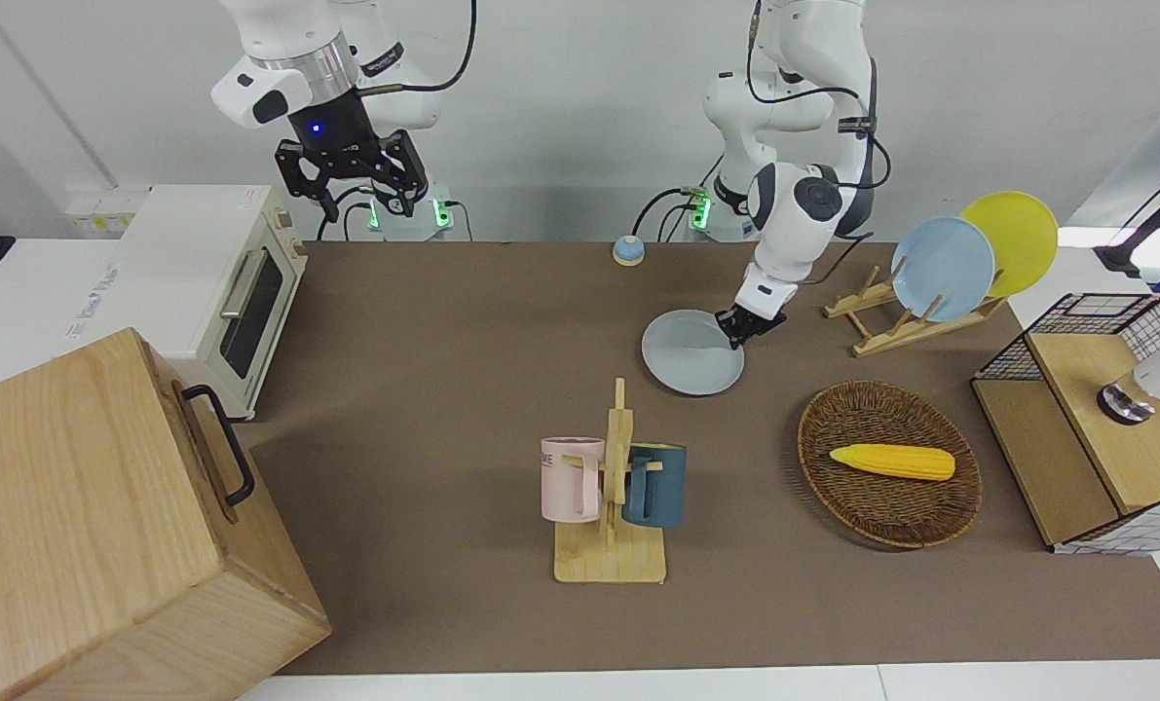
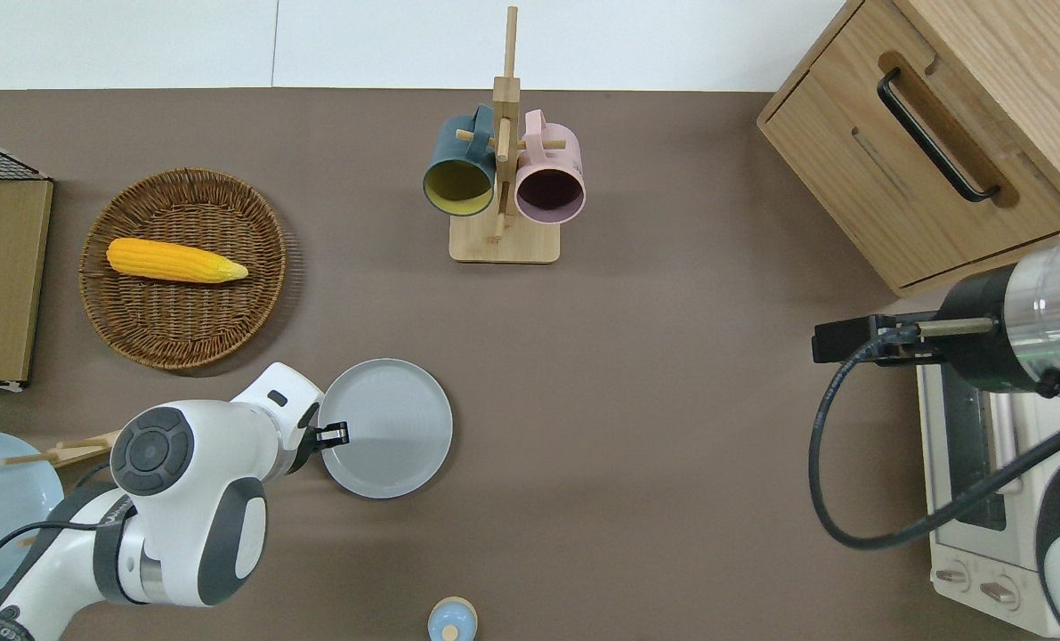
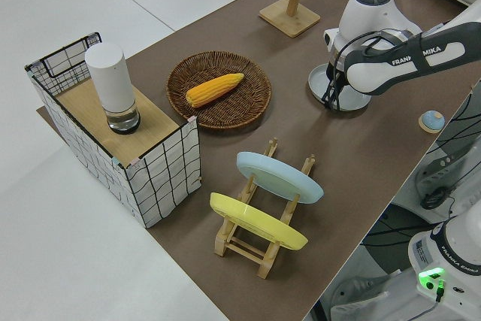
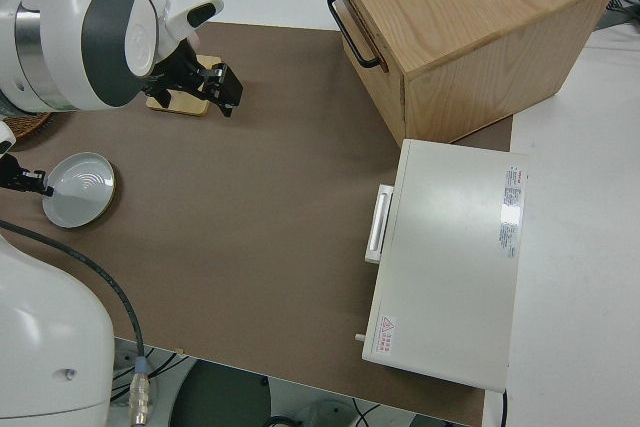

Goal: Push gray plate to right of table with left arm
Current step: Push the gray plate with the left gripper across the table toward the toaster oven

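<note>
gray plate [image 2: 385, 427] lies flat on the table [image 2: 636, 374], roughly mid-length but a little toward the left arm's end, nearer to the robots than the basket [image 2: 184, 267] and the mug stand [image 2: 504, 239]. we see the left gripper [image 2: 334, 434] down at the plate's rim on the side facing the left arm's end, its tips at or just over the edge; from the overhead view we think it touches the rim, though the wrist hides the exact contact, and its fingers are shut. the right gripper [image 1: 351, 180] is parked with its fingers spread wide.

we judge the push is at its start or barely begun: the plate is well apart from the oven [image 2: 983, 499] and the wooden box [image 2: 939, 133] at the right arm's end. the next move calls for a low, steady sweep across the bare brown top toward that end, with the tips kept on the rim's middle so the plate slides straight and does not spin away or ride under the fingers.
</note>
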Available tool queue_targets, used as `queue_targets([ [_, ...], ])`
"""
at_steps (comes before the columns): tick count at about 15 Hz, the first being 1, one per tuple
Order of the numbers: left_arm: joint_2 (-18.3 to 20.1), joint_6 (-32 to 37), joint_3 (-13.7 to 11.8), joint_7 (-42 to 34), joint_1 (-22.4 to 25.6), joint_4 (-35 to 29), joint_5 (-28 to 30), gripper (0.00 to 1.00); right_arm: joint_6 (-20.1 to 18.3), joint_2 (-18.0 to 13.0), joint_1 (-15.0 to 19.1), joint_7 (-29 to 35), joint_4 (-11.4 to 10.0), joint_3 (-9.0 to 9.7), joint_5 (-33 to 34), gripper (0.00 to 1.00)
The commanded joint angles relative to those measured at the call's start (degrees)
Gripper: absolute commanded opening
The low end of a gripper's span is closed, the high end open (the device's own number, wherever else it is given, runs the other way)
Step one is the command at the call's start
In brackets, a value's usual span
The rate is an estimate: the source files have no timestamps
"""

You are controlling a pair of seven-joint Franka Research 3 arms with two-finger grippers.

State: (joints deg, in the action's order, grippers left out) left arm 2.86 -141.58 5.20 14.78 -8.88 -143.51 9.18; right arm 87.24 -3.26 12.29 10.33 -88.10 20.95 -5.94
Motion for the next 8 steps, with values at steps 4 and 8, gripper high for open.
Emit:
queue_targets([
  [4,-2.15,-4.32,3.94,7.8,-4.12,-1.25,2.95,0.0,-0.31,0.36,0.37,0.12,0.82,0.23,-0.92,0.996],
  [8,-2.24,-4.5,4.55,7.99,-6.32,-0.9,4.08,0.0,-0.31,0.36,0.37,0.12,0.82,0.23,-0.92,0.996],
])
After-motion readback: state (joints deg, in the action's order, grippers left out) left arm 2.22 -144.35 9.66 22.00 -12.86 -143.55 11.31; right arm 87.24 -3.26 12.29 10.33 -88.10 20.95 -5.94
